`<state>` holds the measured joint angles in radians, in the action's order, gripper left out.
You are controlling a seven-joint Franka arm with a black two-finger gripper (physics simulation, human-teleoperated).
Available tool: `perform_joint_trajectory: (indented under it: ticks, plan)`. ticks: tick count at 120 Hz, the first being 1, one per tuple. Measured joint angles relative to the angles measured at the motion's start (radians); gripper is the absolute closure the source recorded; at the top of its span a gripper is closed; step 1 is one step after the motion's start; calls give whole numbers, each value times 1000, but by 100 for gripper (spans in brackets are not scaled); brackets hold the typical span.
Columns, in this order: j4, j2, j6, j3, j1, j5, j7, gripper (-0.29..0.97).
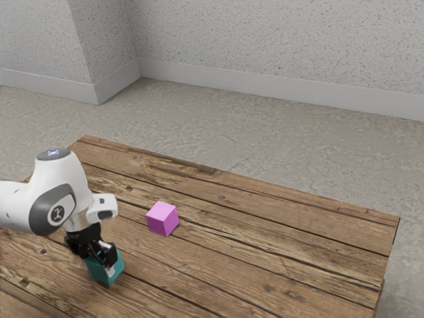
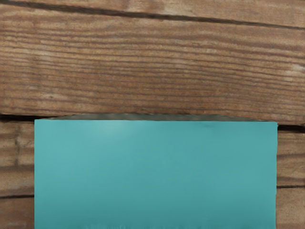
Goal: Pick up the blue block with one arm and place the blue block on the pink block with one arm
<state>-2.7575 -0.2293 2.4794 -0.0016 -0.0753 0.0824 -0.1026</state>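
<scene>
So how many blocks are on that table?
2. The blue block sits right under the hand, near the exterior view's left edge. The pink block stands apart from it, toward the middle of the table. None seems hidden.

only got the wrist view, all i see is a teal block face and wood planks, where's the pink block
Observer: The pink block sits on the table, toward the exterior view's right of the gripper and apart from it.
Operator: anything on top of it
Observer: No, its top face is bare.
Operator: where's the hand on the table
Observer: Low at the exterior view's lower left, right over the blue block.
</scene>
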Motion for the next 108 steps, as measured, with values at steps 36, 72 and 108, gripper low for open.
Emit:
perform_joint_trajectory:
  ticks: [36,72,108]
  plan:
    - [358,135,-166,-2,1,-75,37,34]
    - [543,260,-262,-12,11,-4,70,32]
    - [624,347,-284,-33,7,-3,82,32]
